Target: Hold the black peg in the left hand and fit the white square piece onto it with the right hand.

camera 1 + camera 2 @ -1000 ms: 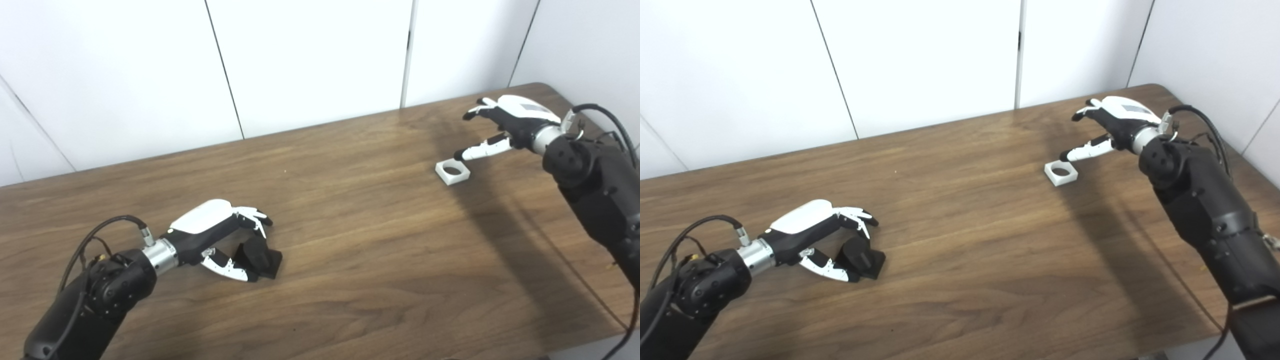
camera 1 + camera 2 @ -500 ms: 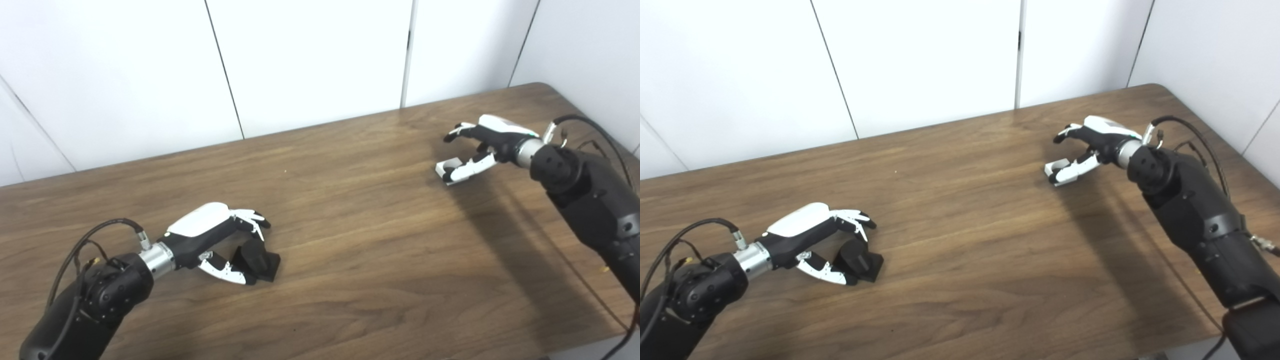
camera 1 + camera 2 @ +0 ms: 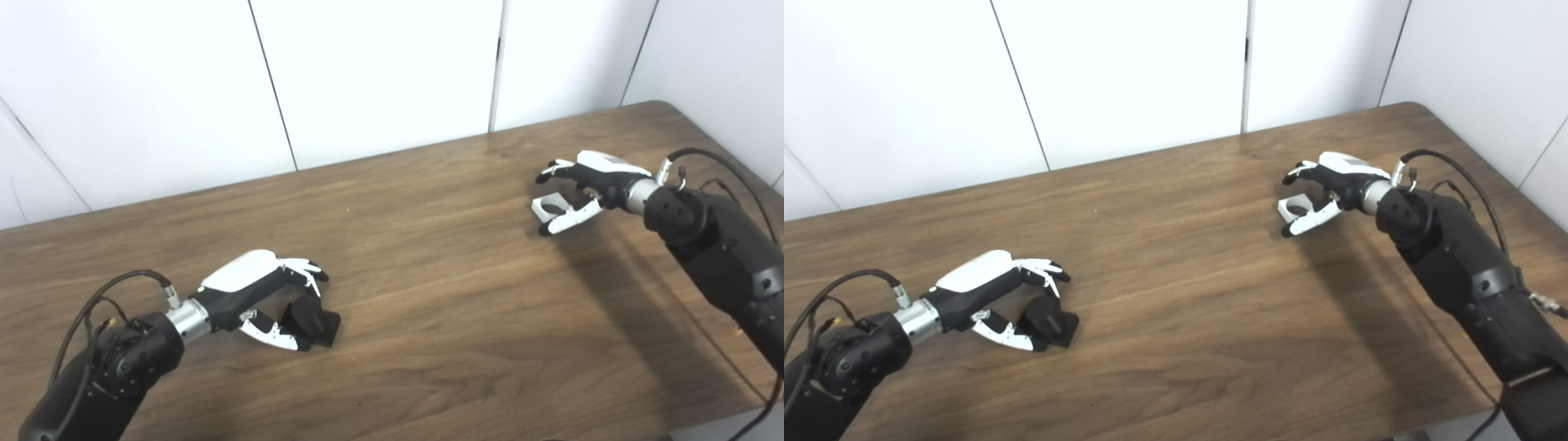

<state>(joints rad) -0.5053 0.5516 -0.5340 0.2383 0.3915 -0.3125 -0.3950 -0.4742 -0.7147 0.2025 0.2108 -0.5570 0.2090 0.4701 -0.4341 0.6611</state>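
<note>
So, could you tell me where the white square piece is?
The white square piece lies far right on the table, between the right hand's fingers and thumb.

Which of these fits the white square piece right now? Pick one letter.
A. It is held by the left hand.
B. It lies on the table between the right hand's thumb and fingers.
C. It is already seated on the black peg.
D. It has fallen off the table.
B: the white square piece lies on the table, flanked by the right hand, far from the black peg.
</note>
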